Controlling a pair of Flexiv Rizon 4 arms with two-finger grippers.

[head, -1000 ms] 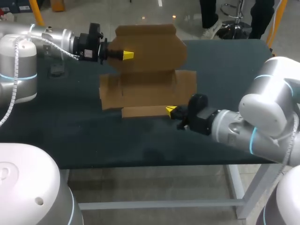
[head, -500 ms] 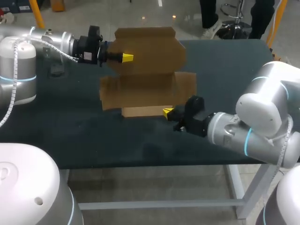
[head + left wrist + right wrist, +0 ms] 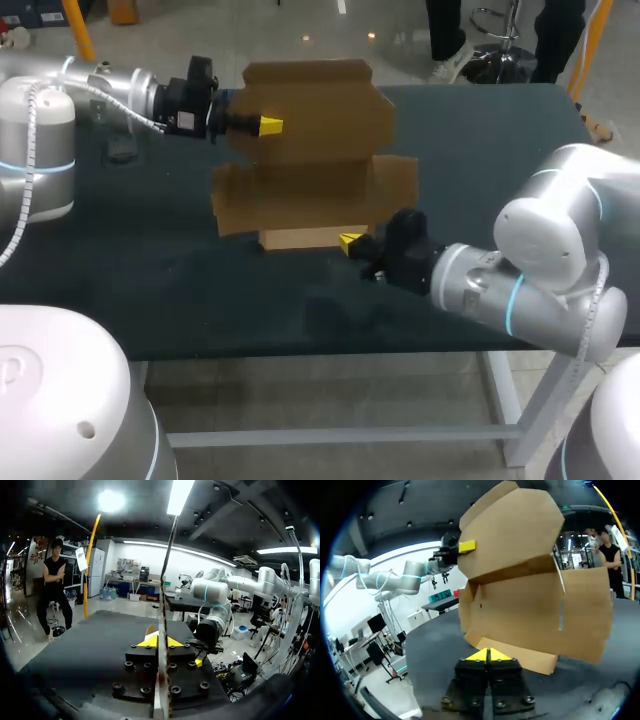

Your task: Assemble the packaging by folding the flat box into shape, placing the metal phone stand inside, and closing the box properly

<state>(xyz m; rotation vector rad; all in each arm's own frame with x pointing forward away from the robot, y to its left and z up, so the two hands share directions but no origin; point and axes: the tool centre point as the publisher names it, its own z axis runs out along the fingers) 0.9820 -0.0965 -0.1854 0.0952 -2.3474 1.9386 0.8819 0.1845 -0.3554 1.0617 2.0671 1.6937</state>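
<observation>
The brown cardboard box (image 3: 310, 195) lies half folded on the dark table (image 3: 150, 290). Its big lid panel (image 3: 320, 100) stands upright at the back. My left gripper (image 3: 268, 125) is shut on that panel's left edge; in the left wrist view the cardboard (image 3: 168, 580) runs edge-on between the left gripper's (image 3: 159, 641) yellow tips. My right gripper (image 3: 350, 241) is shut with nothing in it, its tips at the right end of the low front flap (image 3: 300, 238). From the right wrist, the right gripper (image 3: 488, 655) sits just before that flap (image 3: 520, 656), under the lid panel (image 3: 512, 530).
A small dark object (image 3: 122, 150) lies on the table at the far left, beneath my left arm. The table's front edge (image 3: 330, 350) runs close behind my right arm. Bare table surface lies left and right of the box.
My right arm has slid left along the front flap, closer to the box. The left gripper has shifted slightly down, still holding the lid panel.
</observation>
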